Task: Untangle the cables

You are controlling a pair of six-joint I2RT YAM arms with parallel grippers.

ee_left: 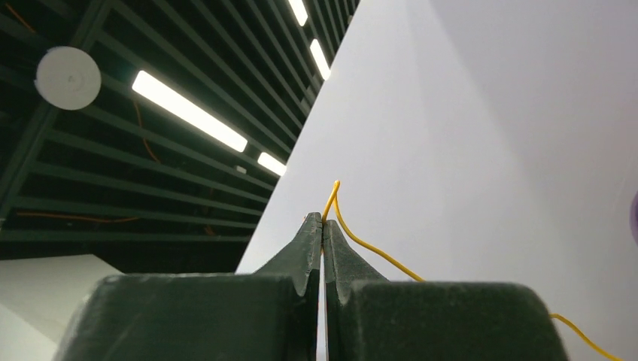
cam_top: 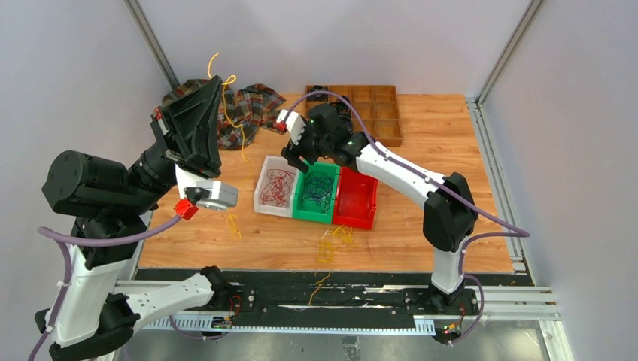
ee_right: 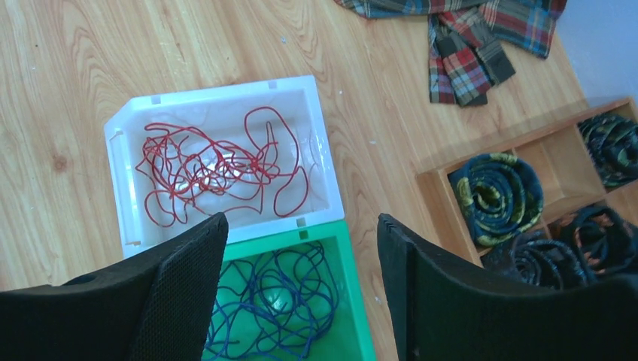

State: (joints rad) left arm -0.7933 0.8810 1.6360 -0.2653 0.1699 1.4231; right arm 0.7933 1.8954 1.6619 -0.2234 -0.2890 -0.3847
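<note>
I have the left gripper [ee_left: 323, 224] raised high off the desk [cam_top: 444, 143], above its far left corner. Its jaws are pressed tight together on a single yellow cable [ee_left: 332, 197], which sticks up past the tips and trails down to the right in the wrist view. The right gripper [ee_right: 301, 226] hangs with its jaws spread wide and nothing between them, over the seam where the white bin [ee_right: 226, 90] meets the green bin [ee_right: 353, 301]. Three bins stand side by side, touching, around the middle of the desk. The white one holds the red cables [ee_right: 218, 169], the green one holds the blue cables [ee_right: 274, 301], and the red bin [cam_top: 356, 201] closes the row on the right. Loose yellow cables [cam_top: 333, 241] lie between the bins and the near edge, with one strand drooping over that edge. A smaller yellow loop [cam_top: 233, 223] lies toward the near left corner. A plaid cloth [cam_top: 256, 105] is bunched at the far left corner, just behind the raised left arm. A wooden tray [cam_top: 385, 124] with rolled ties [ee_right: 496, 195] sits against the far edge. Open wood runs from the red bin out to the right edge, the widest room I see for moving.
</note>
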